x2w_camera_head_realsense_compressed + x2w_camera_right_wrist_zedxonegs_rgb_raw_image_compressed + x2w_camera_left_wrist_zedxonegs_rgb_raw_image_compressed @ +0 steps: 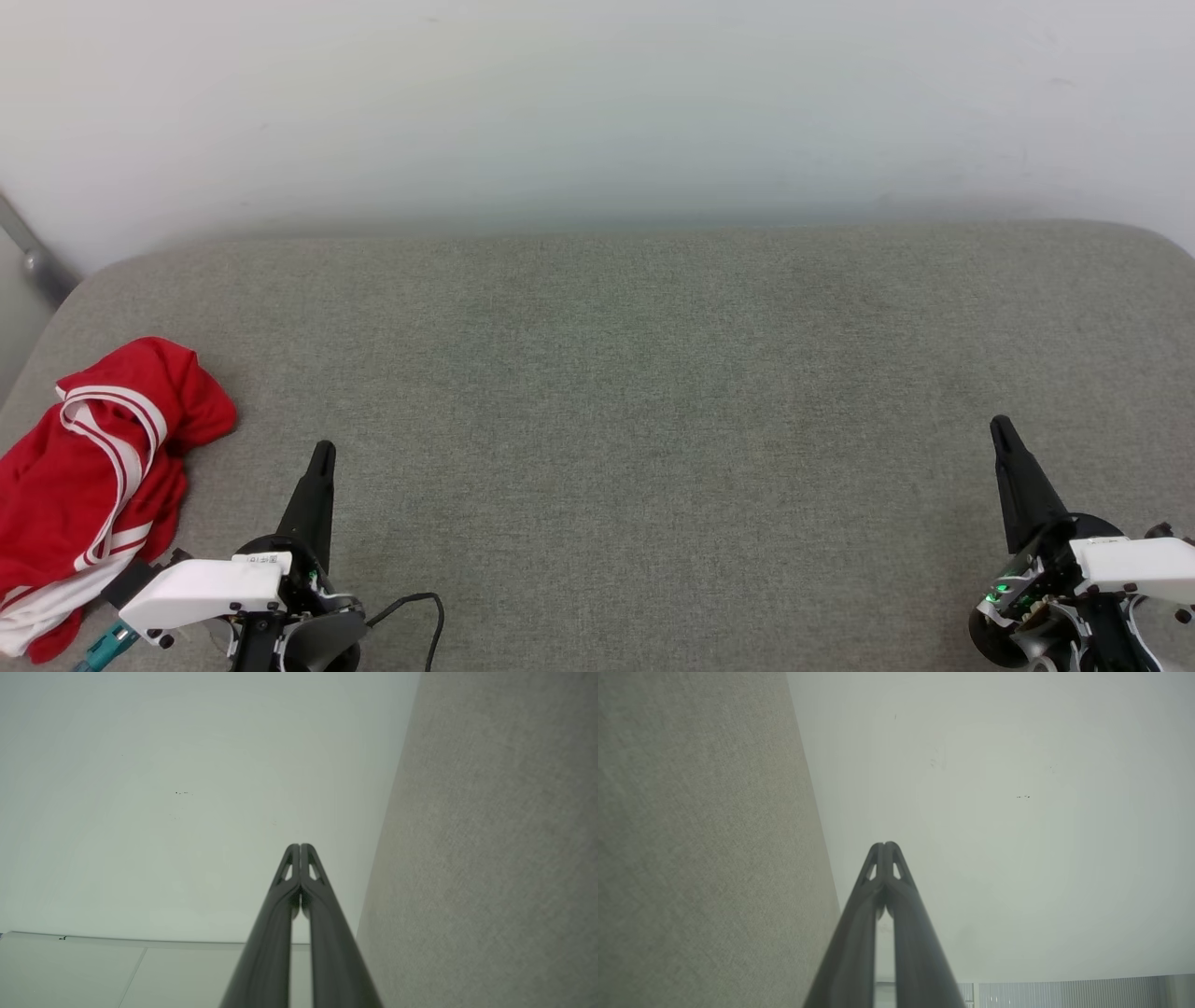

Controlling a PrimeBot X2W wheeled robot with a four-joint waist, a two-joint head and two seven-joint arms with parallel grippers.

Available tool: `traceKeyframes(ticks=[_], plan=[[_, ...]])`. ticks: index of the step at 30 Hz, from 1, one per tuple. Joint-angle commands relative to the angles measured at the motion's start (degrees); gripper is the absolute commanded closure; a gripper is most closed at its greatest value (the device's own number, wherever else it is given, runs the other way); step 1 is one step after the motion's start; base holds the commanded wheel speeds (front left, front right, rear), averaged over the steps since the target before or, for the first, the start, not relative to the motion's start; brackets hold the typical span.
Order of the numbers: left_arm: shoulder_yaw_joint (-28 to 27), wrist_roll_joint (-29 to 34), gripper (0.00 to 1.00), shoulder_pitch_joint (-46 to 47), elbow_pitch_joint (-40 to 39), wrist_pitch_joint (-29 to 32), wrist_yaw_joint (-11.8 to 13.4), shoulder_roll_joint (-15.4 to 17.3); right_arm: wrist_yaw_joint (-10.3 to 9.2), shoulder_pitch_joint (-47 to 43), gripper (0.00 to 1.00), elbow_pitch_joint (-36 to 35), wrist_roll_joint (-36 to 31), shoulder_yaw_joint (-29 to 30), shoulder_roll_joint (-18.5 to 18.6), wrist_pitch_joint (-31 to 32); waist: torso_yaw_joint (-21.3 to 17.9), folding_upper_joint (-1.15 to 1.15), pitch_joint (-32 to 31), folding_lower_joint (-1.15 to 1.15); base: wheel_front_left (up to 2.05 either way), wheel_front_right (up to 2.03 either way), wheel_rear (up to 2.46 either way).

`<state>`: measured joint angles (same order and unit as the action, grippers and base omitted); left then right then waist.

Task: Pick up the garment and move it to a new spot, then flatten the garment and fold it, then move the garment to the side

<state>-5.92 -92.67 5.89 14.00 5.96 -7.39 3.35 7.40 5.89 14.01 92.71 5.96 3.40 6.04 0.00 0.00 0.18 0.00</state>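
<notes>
The garment (89,467), a bright red shirt with white striped trim, lies crumpled in a heap at the left edge of the grey fabric surface (635,392). My left gripper (321,455) is shut just to the right of the heap, holding nothing, its fingers pointing up the head view. In the left wrist view the left gripper (884,845) has its tips pressed together against the pale wall. My right gripper (1001,427) is shut and holds nothing at the lower right, far from the garment. Its tips touch in the right wrist view, where the right gripper (299,847) also points at the wall.
A pale wall (597,112) rises behind the grey surface. A grey metal bar (33,257) leans at the far left. A thin black cable (420,607) loops by my left wrist.
</notes>
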Motion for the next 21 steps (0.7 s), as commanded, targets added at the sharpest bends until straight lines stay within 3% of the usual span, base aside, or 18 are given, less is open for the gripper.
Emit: traceKeyframes(ticks=[1, 21], plan=[[-0.15, 0.19, 1.00, 0.50, 0.07, 0.25, -0.19, -0.03, 0.17, 0.52, 1.00, 0.03, -0.29, 0.10, -0.17, 0.09, 0.00, 0.00, 0.00, 0.00, 0.00, 0.00, 0.00], [-0.29, 0.27, 1.00, 0.52, 0.07, 0.31, -0.19, -0.13, 0.17, 0.54, 1.00, 0.04, -0.47, 0.25, -0.27, 0.27, 0.00, 0.00, 0.00, 0.00, 0.00, 0.00, 0.00]])
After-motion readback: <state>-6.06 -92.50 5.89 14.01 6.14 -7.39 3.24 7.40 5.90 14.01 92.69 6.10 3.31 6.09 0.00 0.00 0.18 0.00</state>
